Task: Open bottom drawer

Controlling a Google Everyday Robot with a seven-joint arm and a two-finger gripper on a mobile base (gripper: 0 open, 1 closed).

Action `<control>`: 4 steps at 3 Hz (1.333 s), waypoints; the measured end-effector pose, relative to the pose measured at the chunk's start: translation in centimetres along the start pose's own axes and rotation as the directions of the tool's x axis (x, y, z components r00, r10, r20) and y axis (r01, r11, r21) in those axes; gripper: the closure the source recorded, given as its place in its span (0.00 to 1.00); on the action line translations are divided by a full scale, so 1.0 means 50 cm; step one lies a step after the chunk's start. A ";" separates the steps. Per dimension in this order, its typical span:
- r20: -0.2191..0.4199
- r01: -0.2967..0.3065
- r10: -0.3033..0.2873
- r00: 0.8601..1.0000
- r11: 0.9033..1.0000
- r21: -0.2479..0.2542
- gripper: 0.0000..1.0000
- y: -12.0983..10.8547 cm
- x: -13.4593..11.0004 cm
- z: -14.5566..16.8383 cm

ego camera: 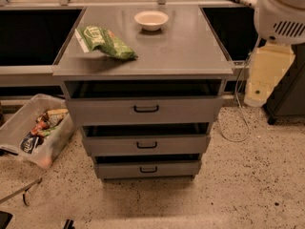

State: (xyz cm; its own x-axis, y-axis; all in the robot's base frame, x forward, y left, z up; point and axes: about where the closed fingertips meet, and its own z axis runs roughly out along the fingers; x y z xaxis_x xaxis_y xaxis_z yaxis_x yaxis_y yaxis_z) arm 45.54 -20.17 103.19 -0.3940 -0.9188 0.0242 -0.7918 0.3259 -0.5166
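The grey cabinet [143,46] has three drawers stacked in its front. The bottom drawer [119,170] is the lowest and narrowest front, just above the floor, with a small black loop handle [148,169] at its centre. A dark gap shows above its front panel. The middle drawer [114,146] and top drawer [105,111] sit above it. My arm's white housing [281,13] fills the upper right corner. My cream-coloured gripper [264,75] hangs below it, to the right of the cabinet and higher than its top, well away from the bottom handle.
A green snack bag [107,42] and a white bowl [151,19] lie on the cabinet top. A clear bin of snacks [19,123] stands on the speckled floor at the left. A cable [238,123] trails on the floor at the right. A dark cabinet [288,94] stands far right.
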 end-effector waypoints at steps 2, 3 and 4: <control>0.109 -0.031 0.039 0.993 0.997 -0.069 0.00 0.148 -0.014 0.134; 0.158 -0.036 0.056 0.986 0.992 -0.122 0.00 0.214 -0.021 0.247; 0.157 -0.041 0.061 0.986 0.991 -0.125 0.00 0.221 -0.023 0.261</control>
State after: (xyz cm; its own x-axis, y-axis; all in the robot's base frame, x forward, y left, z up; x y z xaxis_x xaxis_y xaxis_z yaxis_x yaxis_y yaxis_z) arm 43.33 -18.43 86.28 -0.3629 -0.9209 -0.1423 -0.8270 0.3887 -0.4063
